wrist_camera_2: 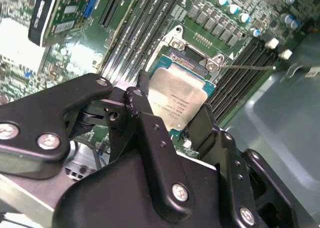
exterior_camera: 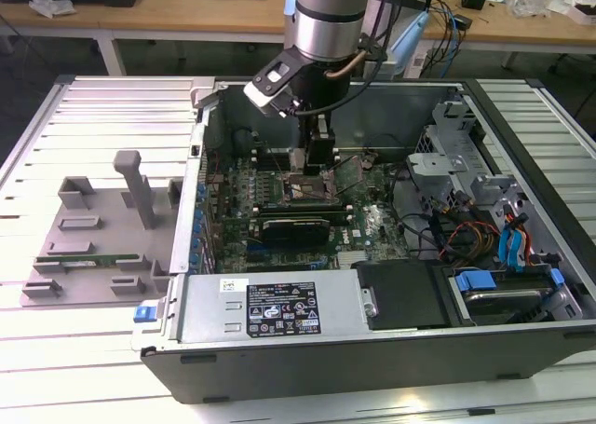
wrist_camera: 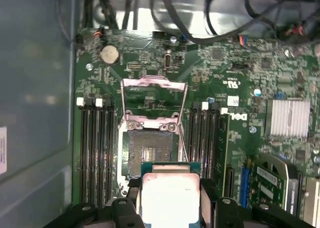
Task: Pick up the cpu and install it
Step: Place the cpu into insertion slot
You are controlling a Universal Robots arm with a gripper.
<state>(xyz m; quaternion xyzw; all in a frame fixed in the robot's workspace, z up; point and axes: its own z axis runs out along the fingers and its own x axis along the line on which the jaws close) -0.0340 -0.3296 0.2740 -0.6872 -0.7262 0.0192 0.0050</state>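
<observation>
The cpu (wrist_camera_2: 177, 100) (wrist_camera: 170, 194), a flat square chip with a silver top, sits between the black fingers (wrist_camera_2: 145, 118) of my gripper (wrist_camera_2: 172, 107) (wrist_camera: 170, 210), which is shut on its two sides. It hangs just above the open socket (wrist_camera: 149, 153) (wrist_camera_2: 187, 55) on the green motherboard and overlaps the socket's near edge. The socket's metal load plate (wrist_camera: 154, 95) is flipped back and its lever (wrist_camera_2: 245, 66) stands off to one side. In the exterior view the gripper (exterior_camera: 307, 168) reaches down into the open computer case (exterior_camera: 372, 349).
Memory slots (wrist_camera: 95, 153) flank the socket on both sides. An expansion card (exterior_camera: 293, 226) lies nearer the case front, with drive cages and cables (exterior_camera: 475, 228) at the exterior view's right. A grey plastic tray (exterior_camera: 102, 228) with a green memory stick (exterior_camera: 88, 259) sits outside the case.
</observation>
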